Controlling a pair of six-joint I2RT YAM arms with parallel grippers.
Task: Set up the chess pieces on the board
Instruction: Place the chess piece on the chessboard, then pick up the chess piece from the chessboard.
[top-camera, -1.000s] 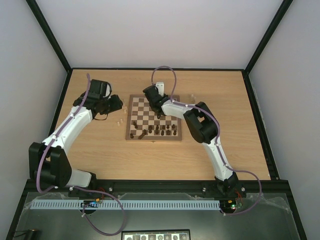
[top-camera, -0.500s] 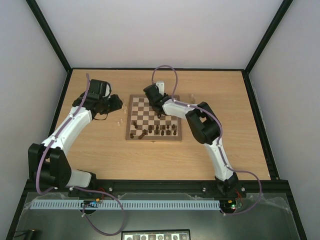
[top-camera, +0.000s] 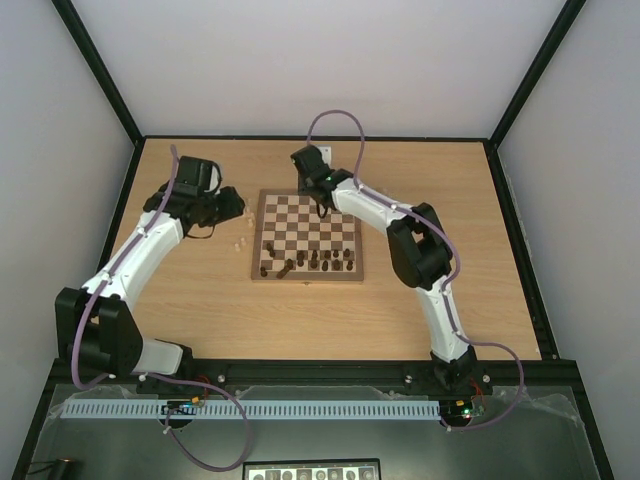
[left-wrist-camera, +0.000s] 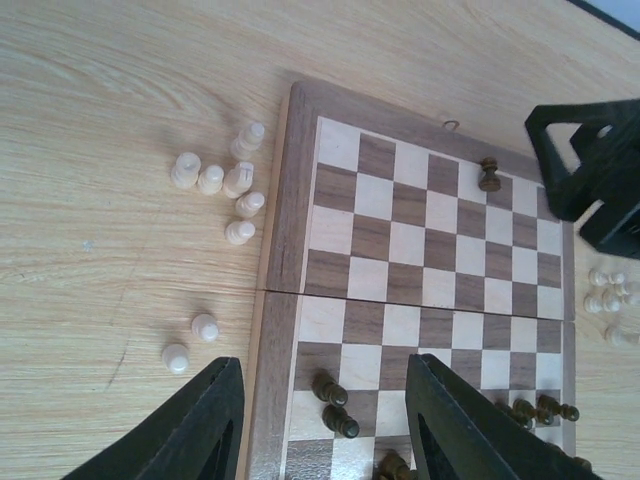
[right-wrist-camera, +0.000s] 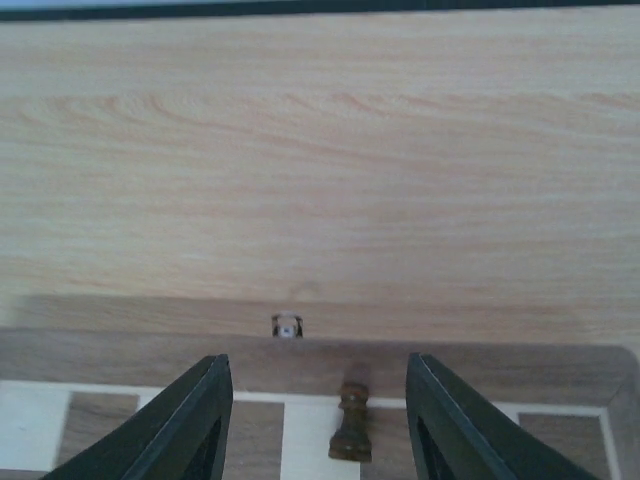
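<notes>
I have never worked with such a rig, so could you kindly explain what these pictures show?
Two white-and-black robot arms are bolted at the near edge of a light wooden table. One picture looks down from above; the other two come from a camera on each wrist. On it lies a square wooden chessboard with brown and cream checks. Dark brown wooden chessmen stand on its near rows; pale cream chessmen sit beside it. The left arm's fingers are open and empty. The right arm's open fingers are raised well above one dark chessman on the far row, not touching it.
</notes>
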